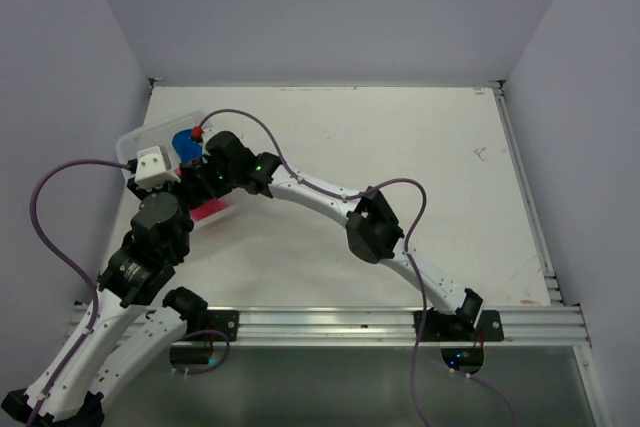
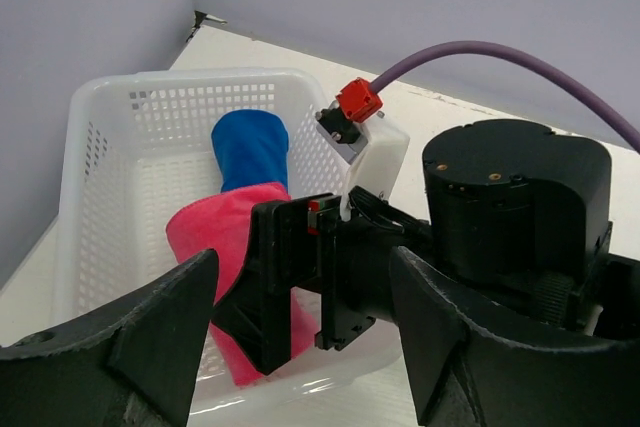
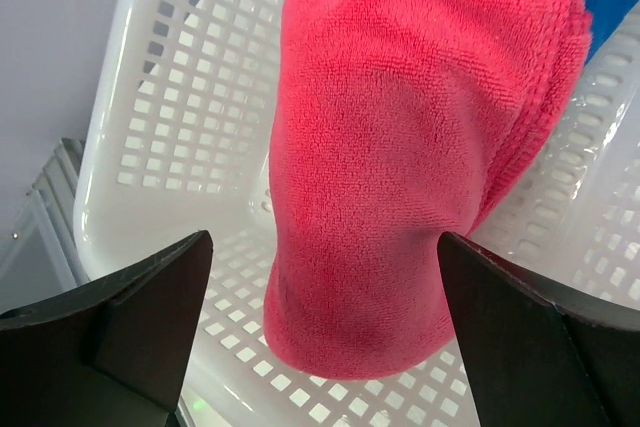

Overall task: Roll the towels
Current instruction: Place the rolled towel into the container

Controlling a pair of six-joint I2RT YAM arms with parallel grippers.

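The right gripper [image 3: 325, 247] is inside the white basket [image 3: 170, 97] with its jaws spread as wide as they go, and it holds nothing. The pink towel [image 3: 400, 127] lies straight ahead of it, in the gap between the two fingers. The towel is a thick roll resting on the basket floor, and its long axis runs away from the gripper, square to the line from one finger to the other. If the jaws closed they would pinch the roll across its width. There is a clear gap on one side. On the other side the finger is very close, and I cannot tell whether it touches the cloth.

Beyond the pink towel, farther from the gripper, lies the blue towel [image 2: 250, 147], also rolled and lying roughly in line with it. The far end of the pink roll overlaps the near end of the blue one. The basket holds both towels and I see nothing else in it.

The left gripper [image 2: 303, 277] is outside the basket, just behind the right wrist. Its jaws are partly open and empty. The right arm is much the nearer to both towels and stands between the left gripper and the pink roll.

Both towels look rolled and put away, so the task seems close to done. The next move is probably for the right gripper to draw back along the roll's axis without catching the cloth or the basket wall.
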